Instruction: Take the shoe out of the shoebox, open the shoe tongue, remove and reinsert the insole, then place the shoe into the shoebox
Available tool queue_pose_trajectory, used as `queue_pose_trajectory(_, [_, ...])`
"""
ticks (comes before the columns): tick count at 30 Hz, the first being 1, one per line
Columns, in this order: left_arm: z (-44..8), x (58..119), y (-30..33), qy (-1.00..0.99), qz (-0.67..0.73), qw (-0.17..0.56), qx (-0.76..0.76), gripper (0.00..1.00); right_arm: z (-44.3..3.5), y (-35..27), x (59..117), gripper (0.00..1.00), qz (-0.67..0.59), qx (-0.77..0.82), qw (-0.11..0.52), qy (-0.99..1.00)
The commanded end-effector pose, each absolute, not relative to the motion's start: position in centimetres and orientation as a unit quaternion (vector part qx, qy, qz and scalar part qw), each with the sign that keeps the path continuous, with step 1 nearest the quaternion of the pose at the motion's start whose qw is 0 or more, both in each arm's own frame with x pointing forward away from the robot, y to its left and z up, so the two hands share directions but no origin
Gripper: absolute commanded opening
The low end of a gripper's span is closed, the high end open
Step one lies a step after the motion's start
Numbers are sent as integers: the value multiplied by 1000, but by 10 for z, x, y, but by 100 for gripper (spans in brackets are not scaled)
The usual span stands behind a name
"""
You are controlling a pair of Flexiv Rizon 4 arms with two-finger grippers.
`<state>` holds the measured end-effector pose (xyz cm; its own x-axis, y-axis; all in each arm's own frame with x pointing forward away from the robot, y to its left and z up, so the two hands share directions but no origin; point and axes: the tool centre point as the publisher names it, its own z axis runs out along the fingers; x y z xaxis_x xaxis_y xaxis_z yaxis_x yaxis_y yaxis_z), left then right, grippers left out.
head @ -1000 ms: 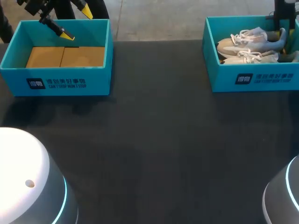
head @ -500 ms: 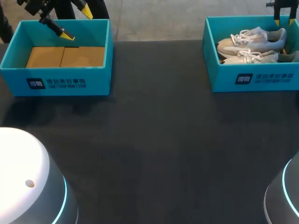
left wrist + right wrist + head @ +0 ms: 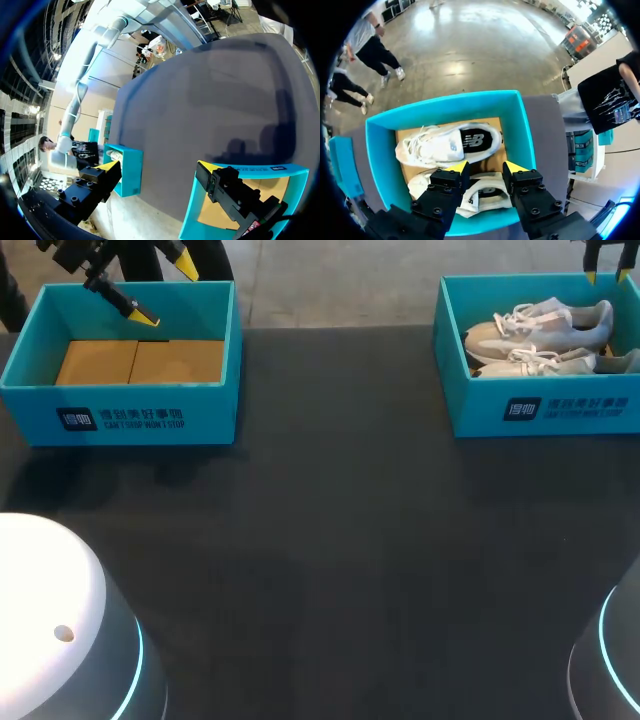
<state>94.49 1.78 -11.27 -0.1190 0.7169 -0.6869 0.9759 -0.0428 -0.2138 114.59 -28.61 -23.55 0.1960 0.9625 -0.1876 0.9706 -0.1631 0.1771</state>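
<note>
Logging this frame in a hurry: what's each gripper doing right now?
Left gripper: open, holding nothing.
Right gripper: open, empty, above the shoes.

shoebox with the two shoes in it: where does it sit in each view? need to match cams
Head view: shoebox at the table's far right corner, both shoes inside.
Left wrist view: small, across the table, just beyond one finger of the left gripper.
Right wrist view: directly under the open right gripper, filling the middle.
Shared landmark: the dark table under it.
</note>
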Motion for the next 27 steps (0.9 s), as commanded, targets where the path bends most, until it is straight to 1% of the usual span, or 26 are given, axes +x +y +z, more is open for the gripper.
queue_pose_trajectory(1, [-113,944,18,666,-340,190,636,100,-231,-281,1127,45,15,751,162,639])
queue_pose_trajectory(3, [-110,946,15,683,-332,183,624,100,-228,-277,1124,45,15,749,161,643])
queue_pose_trajectory(7, [-102,956,9,778,-309,159,524,100,-224,-273,1117,47,17,746,162,646])
queue_pose_trajectory(17, [-110,961,1,899,-289,159,289,100,-220,-266,1106,48,19,736,166,656])
queue_pose_trajectory(27, [-110,961,1,899,-289,159,289,100,-214,-258,1097,49,22,725,161,669])
